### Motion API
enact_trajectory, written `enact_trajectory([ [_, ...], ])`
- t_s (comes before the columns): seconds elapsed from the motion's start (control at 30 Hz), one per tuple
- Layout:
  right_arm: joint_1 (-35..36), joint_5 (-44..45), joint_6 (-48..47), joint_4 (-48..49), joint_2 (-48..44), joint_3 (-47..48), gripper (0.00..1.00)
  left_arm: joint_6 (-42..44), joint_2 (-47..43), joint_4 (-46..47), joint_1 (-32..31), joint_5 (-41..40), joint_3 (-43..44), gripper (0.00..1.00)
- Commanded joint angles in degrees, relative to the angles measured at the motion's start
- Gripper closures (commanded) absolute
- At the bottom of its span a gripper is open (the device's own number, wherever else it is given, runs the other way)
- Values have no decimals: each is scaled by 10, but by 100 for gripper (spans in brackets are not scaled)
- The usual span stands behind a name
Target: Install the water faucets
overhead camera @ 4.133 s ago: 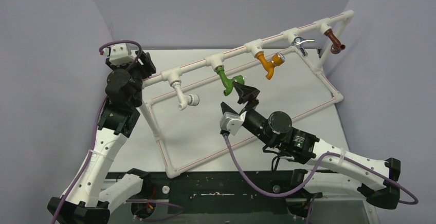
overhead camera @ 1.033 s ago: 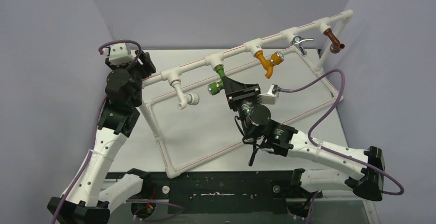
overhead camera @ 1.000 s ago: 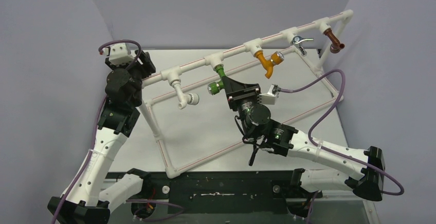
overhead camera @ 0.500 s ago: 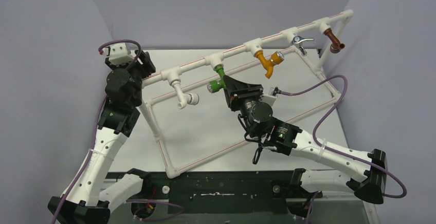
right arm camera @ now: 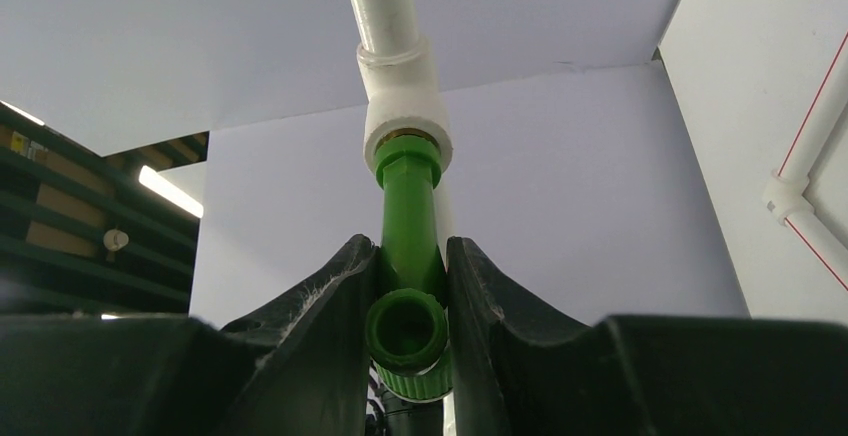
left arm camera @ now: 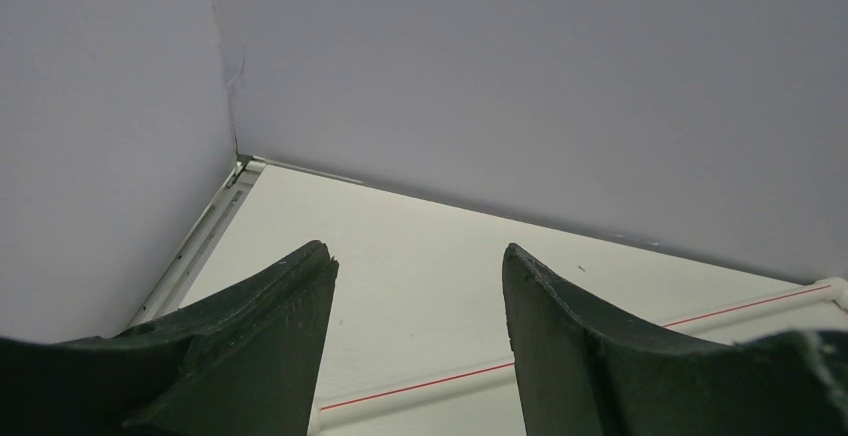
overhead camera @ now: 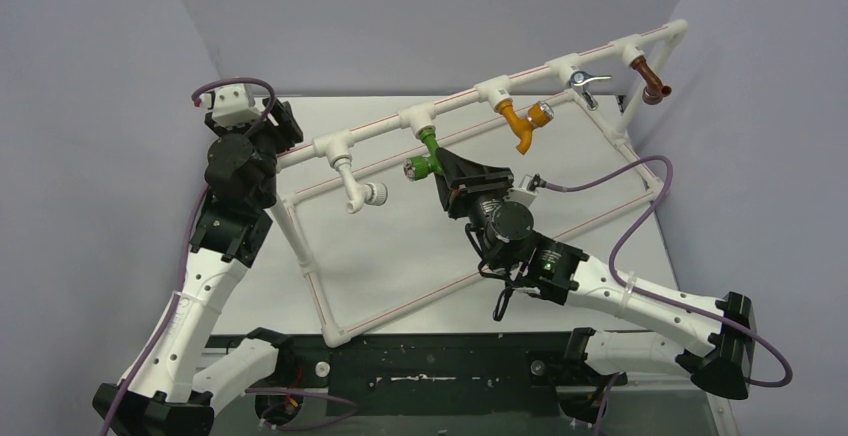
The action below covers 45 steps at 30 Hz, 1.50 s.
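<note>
The right arm is stretching from its base at the near right corner diagonally across the pale bench (overhead camera: 400,256). Its forearm is running low, and its wrist is tipping up toward the raised white plastic pipe rail (overhead camera: 470,96). The right hand (overhead camera: 441,163) is gripping the small green plastic tap (overhead camera: 431,152), with one black finger pressing on each side of the tap's straight body.

In the right wrist view, the right hand (right arm camera: 411,246) is squeezing the green plastic tap (right arm camera: 408,226) just above its round open mouth, which is facing the camera. The tap's hexagonal neck is sitting in the white T-fitting (right arm camera: 404,106) on the rail. From above, the tap's silvery knob is pointing left, and the tap is hanging from the second fitting from the left. It is between a white tap with a silvery knob (overhead camera: 357,186) and an orange-yellow tap (overhead camera: 521,126).

The left arm is rising from the near left corner, folding at the elbow, and holding its wrist high at the far left of the bench, near the left end of the rail. The left hand (overhead camera: 283,128) is standing open. In the left wrist view, the left hand (left arm camera: 417,254) is holding nothing between its parted fingers, which are pointing toward the corner of the grey walls.
</note>
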Motion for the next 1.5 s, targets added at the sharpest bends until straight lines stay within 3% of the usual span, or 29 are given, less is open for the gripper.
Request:
enact_trajectory([
  [0.0, -5, -2, 23, 51, -21, 8, 68, 9, 13, -143, -6, 6, -35, 41],
  [0.1, -5, -2, 21, 48, -22, 9, 50, 9, 13, -143, -6, 6, -35, 41],
  [0.3, -6, -10, 19, 39, -23, 9, 33, 9, 13, -144, -6, 7, -35, 41],
  [0.73, -6, -4, -57, -14, -32, 18, 23, 9, 14, -143, -7, 5, -34, 41],
  [1.13, -6, 4, -334, 14, -86, 15, 14, 13, 20, -145, -11, 0, -35, 41],
  [1.33, -7, 1, -437, -40, -98, 43, 13, 15, 22, -146, -10, -6, -34, 41],
  [1.47, -7, -37, -581, -8, -108, 44, 13, 16, 21, -146, -10, -9, -34, 41],
])
